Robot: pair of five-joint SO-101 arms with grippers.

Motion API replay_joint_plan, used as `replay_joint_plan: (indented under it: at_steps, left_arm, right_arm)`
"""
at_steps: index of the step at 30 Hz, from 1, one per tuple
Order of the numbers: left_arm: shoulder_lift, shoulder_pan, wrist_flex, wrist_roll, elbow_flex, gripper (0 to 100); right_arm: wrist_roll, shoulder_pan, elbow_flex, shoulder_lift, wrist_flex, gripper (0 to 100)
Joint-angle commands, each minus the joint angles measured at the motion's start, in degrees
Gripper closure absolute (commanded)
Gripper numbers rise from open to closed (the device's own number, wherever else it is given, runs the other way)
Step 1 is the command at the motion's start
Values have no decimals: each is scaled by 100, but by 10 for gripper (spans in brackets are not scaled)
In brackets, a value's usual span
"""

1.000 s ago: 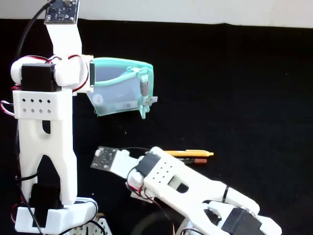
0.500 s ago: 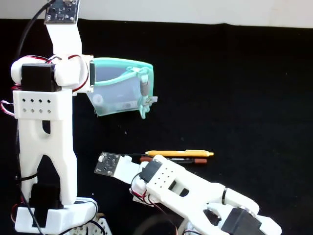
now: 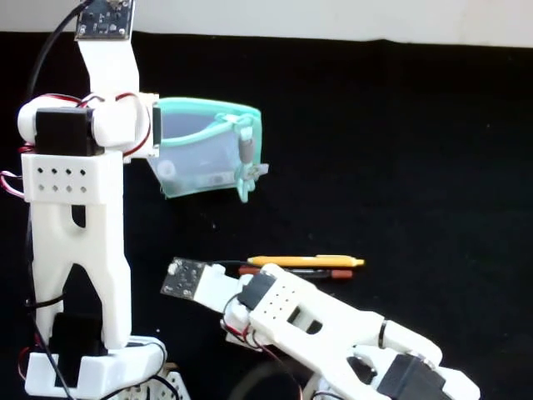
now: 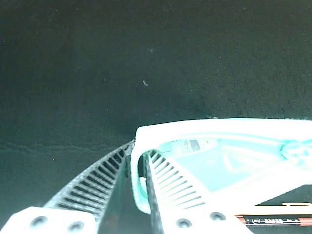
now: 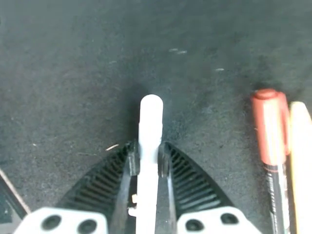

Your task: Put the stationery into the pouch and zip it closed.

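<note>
Loading looks like the step in hand here. The pouch [image 3: 206,154] is held up in the air toward the far left corner of the bench [image 3: 400,150], and one end of it is pinched in the left tool [image 4: 139,151], which is clenched on the rim. A white pen [image 5: 150,114] is gripped tight in the right tool [image 5: 147,148], down by the near edge and well apart from the pouch. A yellow pen [image 3: 304,261] and a red pen [image 3: 326,272] are lying side by side on the bench, just beside that tool. So three pens are outside the pouch and the zipping is not yet due.

Next, the white pen probably needs to be carried toward the far edge and lined up with the pouch mouth. How wide the mouth is open can't be told. Plenty of bare bench is available between pens and pouch, and out toward the right edge. The left arm's upright is the thing to be kept clear of.
</note>
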Motion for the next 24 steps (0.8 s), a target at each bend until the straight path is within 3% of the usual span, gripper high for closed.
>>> replay_joint_plan:
  at_steps: [1,8,24]
  left_arm:
    - [57,-48,-26,-44,31,993]
    - [57,-48,-26,-44,31,993]
    - [57,-48,-9,-44,31,993]
  right_arm:
    - [-44,576,-681,-163,145,990]
    - [-545,1604,-2281,-171,593,990]
    - [-1020,1631,-3152,-1490,752,990]
